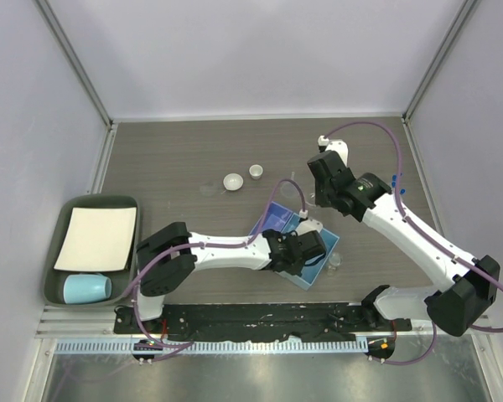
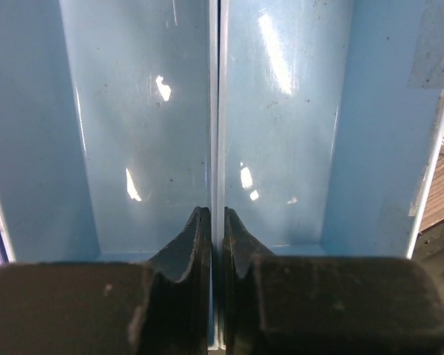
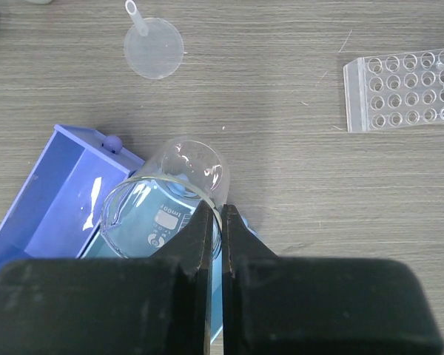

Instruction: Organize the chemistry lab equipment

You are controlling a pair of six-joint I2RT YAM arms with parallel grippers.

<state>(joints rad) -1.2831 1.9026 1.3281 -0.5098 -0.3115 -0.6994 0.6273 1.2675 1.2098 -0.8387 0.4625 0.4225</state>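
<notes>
My right gripper (image 3: 215,212) is shut on the rim of the clear glass beaker (image 3: 170,194). It holds the beaker tilted over the corner of a blue compartment box (image 3: 52,192). In the top view this gripper (image 1: 321,199) is at the box's far right corner. My left gripper (image 2: 215,216) is shut on the thin divider wall (image 2: 215,111) inside the box (image 1: 278,219). The clear funnel (image 3: 154,47) lies on the table beyond the beaker. The clear plastic tube rack (image 3: 401,89) lies to the right. Two white ceramic dishes (image 1: 233,182) (image 1: 256,172) sit at mid-table. I cannot make out the test tubes.
A grey tray (image 1: 60,251) at the left edge holds a white sheet and a pale-blue cup (image 1: 87,288) on its side. A small clear item (image 1: 335,260) lies by the box's right side. Enclosure walls stand on three sides.
</notes>
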